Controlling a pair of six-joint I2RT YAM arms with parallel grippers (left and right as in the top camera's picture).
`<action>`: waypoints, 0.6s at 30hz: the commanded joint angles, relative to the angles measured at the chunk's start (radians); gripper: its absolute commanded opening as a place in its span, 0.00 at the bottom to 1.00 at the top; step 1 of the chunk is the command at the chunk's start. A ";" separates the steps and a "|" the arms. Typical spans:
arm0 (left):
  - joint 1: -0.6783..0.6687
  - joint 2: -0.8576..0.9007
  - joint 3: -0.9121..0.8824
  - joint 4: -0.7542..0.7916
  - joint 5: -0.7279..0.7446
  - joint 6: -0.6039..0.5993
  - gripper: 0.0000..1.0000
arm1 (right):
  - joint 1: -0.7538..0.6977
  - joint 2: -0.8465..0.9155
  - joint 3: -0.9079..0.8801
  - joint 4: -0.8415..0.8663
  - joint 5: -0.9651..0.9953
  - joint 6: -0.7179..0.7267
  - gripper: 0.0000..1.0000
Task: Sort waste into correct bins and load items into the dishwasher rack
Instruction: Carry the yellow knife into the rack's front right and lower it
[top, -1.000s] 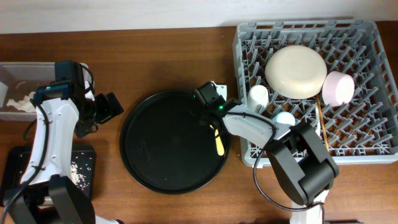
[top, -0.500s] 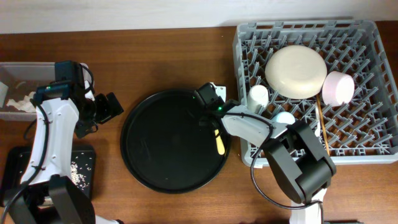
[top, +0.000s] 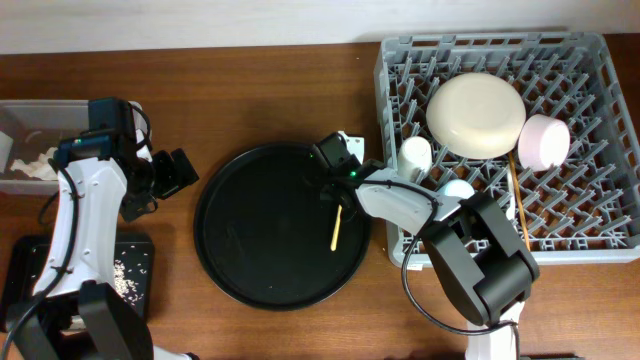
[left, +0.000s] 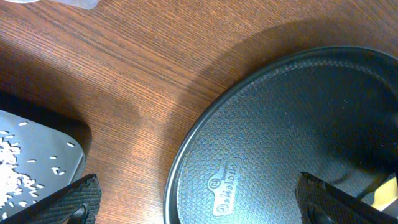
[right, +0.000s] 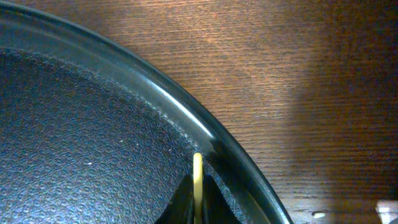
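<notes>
Filling the right end of the wooden worktop (top: 250, 100), the grey dishwasher rack (top: 590, 215) carries the cream plate (top: 475, 112) leaning among its pegs, the pink bowl (top: 543, 140) just beside it, the white cup (top: 416, 155) and the light blue cup (top: 458, 188) near the rack's left wall, and the thin wooden stick (top: 518, 205) lying along the pegs below the bowl.

The big round black tray (top: 260, 270) sits mid-worktop. At the far left stands the clear tub (top: 20, 115) with white napkins (top: 30, 168) inside; below it, the shallow black tray (top: 135, 245) holds a scatter of rice grains (top: 128, 275).

The right gripper (top: 338, 190) is at the round tray's right rim, closed on the yellow knife (top: 336, 228) — the wrist view shows the knife (right: 197, 174) edge-on, pinched between the dark fingers. Whether the blade touches the tray I cannot tell.

The left gripper (left: 205, 205) hangs over the worktop between the tub and the round tray, spread wide and holding nothing — one finger (left: 78, 199) by the shallow tray's corner, the other over the round tray.
</notes>
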 joint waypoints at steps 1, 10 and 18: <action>0.000 -0.008 0.007 -0.001 0.007 -0.002 0.99 | 0.000 -0.032 -0.010 -0.023 -0.086 -0.014 0.04; 0.000 -0.008 0.007 -0.001 0.007 -0.002 0.99 | -0.034 -0.487 -0.008 -0.270 -0.152 -0.373 0.04; 0.000 -0.008 0.007 -0.001 0.007 -0.002 0.99 | -0.703 -0.760 -0.008 -0.671 -0.152 -0.912 0.04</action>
